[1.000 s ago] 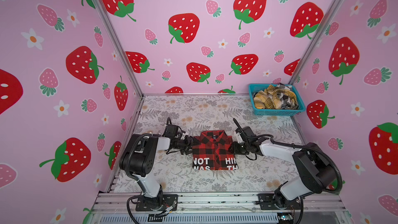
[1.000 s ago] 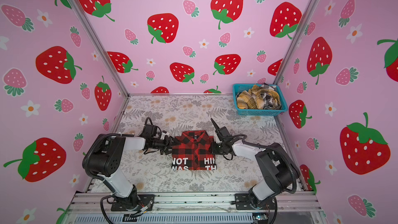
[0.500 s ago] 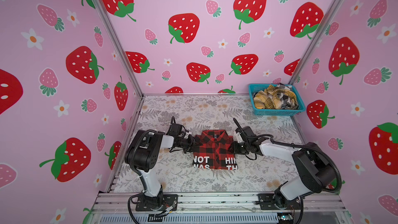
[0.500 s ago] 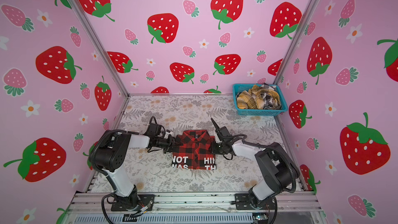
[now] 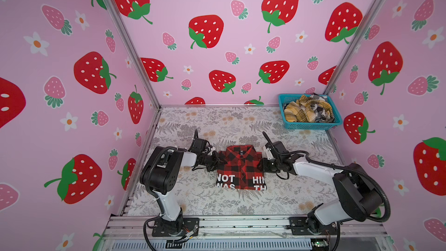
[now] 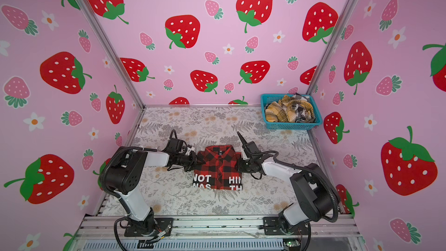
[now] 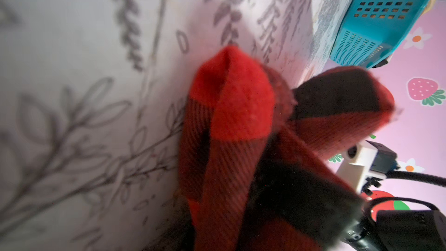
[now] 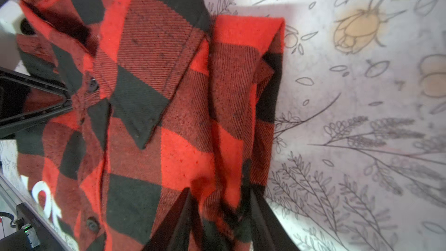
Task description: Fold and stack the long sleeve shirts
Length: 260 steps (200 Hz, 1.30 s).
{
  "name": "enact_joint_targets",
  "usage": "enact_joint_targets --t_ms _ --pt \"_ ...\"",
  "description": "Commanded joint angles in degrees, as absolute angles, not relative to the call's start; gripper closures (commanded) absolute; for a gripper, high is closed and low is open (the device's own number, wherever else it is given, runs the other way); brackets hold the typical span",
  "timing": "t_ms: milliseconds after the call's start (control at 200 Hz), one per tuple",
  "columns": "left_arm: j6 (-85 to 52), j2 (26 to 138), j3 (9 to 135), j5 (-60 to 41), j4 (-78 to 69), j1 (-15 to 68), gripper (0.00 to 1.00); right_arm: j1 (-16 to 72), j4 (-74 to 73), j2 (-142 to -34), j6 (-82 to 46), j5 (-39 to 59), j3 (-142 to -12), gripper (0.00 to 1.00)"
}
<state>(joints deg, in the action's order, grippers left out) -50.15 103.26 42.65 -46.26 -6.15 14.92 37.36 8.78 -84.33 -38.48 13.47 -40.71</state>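
Fingers (image 8: 177,222) of my right gripper (image 8: 222,196) are part open around a bunched fold at the side edge of the red-and-black shirt (image 8: 149,107), with cloth in the gap between them. My left gripper (image 5: 216,161) sits against the opposite side edge. Its wrist camera shows a bunched red and black fold (image 7: 236,107) pressed close, with the table, basket and wall around it, and no fingertips, but the gripper is nearly shut, closing on the cloth.

The shirt lies between the two grippers on the table (image 5: 217,121). It is already a compact rectangle, with the collar on the far side of the fingers and the white lettering on the near side. The mustard-yellow plaid shirt (image 5: 299,113) and the black-and-white plaid shirt (image 5: 322,109) lie heaped in the basket (image 5: 311,125), well apart from my right fingers towards the far corner.

I judge that I am late in folding this first shirt: both sides are being taken, either for one more fold or to carry it to a stacking spot. Before lifting I would first close the right pinch. Then both arms must rise together and evenly, pinching all layers, or the tucked sleeves could slip out and undo the fold.
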Motion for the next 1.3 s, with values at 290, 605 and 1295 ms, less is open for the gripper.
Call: enact_joint_targets --t_ms 290,605,1295 --pt "-50.4 102.8 42.3 -37.8 0.4 16.6 0.86 52.3 15.0 -82.3 -39.5 10.9 -50.2 0.63" --pt "-51.8 102.8 42.5 -38.0 -0.3 17.2 0.86 61.4 9.0 -92.0 -40.8 15.3 -56.9 0.72" --pt "-50.4 101.6 43.0 -38.2 1.8 17.2 0.78 58.1 16.9 -89.8 -40.6 7.9 -56.5 0.74"
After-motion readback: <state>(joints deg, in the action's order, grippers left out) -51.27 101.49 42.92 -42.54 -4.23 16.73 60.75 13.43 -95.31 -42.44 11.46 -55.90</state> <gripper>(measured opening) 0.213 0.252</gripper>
